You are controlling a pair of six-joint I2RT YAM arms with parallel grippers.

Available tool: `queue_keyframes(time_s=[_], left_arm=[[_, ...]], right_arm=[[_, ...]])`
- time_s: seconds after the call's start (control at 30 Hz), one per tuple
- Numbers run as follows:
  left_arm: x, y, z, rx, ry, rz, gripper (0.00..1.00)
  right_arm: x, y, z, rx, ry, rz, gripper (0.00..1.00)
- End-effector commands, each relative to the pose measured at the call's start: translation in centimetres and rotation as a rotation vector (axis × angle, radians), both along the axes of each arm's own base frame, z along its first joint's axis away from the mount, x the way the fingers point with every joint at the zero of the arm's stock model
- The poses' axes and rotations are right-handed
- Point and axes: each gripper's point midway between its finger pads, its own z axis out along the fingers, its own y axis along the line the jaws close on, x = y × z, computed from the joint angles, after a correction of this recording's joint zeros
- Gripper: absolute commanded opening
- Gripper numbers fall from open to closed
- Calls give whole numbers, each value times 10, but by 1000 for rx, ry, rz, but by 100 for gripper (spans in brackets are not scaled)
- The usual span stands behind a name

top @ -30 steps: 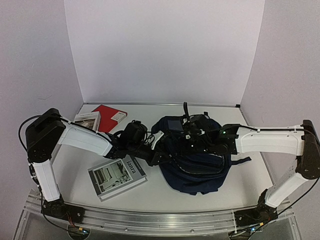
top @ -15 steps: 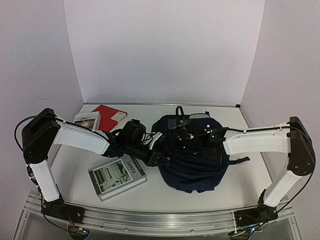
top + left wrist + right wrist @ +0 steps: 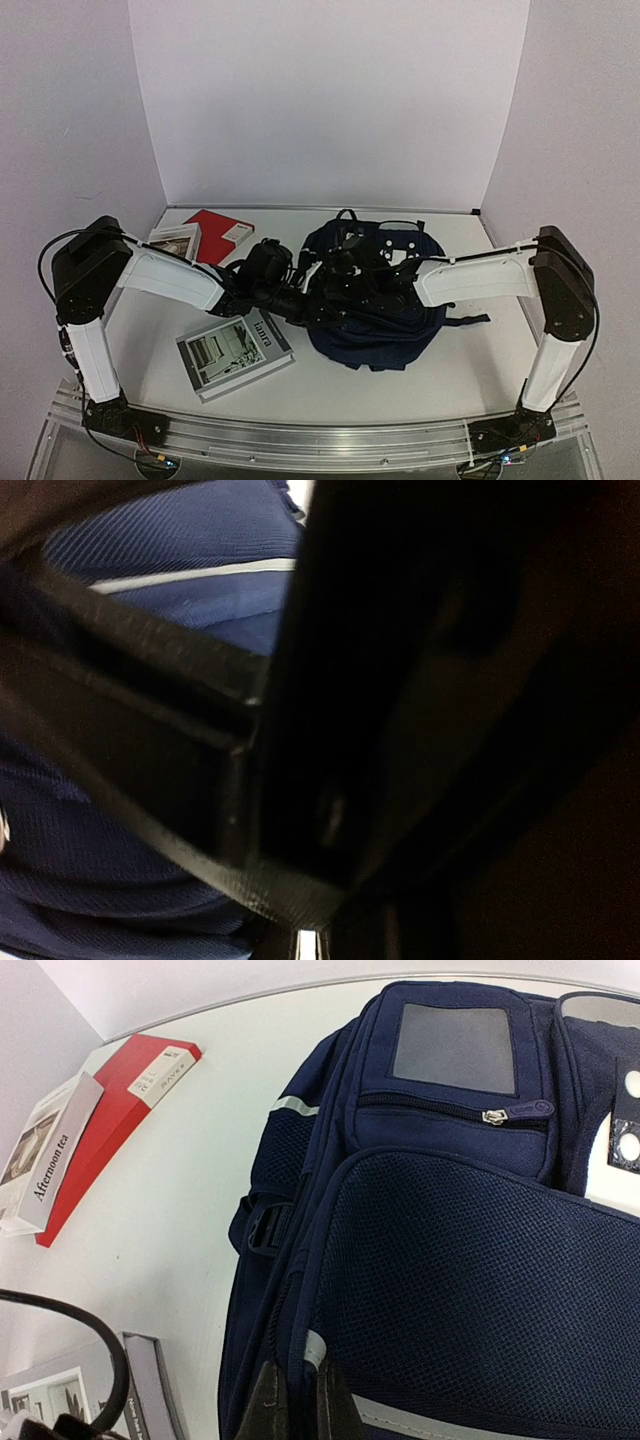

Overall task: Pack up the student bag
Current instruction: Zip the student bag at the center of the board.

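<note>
One student bag (image 3: pixel 385 335), three books (image 3: pixel 234 351), left hand (image 3: pixel 322 305), right hand (image 3: pixel 295 1407), both gripping bag

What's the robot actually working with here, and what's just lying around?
In the job: bag, left gripper, right gripper pinching its edge.
Lying about, untouched: red book, Afternoon tea book, grey book; probably to be packed later.

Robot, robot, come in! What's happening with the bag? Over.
Left gripper shut, against the bag by a strap. Right gripper shut, pinching its edge. Front pocket zipped. Books lie outside, left of it. Over.
</note>
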Motion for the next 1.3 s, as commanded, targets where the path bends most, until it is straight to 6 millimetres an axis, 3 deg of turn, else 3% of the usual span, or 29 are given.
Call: queue_keyframes(time_s=[0.0,0.07,0.2,0.3,0.4,0.5,0.63,0.77,0.87,1.1,1.27], left_arm=[[-18,-24,41,-158,-19,-30,0],[-7,-12,31,-125,13,45,0],[10,12,9,-79,95,141,0],[17,26,-2,-54,117,177,0],[21,34,-5,-36,117,191,0],[24,41,-4,-12,103,202,0],[29,51,-5,25,76,222,0],[32,56,-3,46,61,225,0],[33,58,-4,67,58,225,0],[35,60,-8,112,72,241,0],[39,58,-9,131,84,247,0]], right_arm=[[30,22,55,162,-157,-48,0],[28,15,61,154,-171,-58,6],[18,-12,69,100,-178,-92,29],[8,-41,78,46,-185,-132,58],[5,-75,77,-6,-178,-186,73],[10,-110,69,-40,-138,-209,87],[28,-156,58,-64,-71,-224,98],[43,-193,35,-34,41,-201,98],[46,-204,13,10,135,-154,96],[22,-180,-28,102,306,1,76],[5,-177,-50,138,379,12,63]])
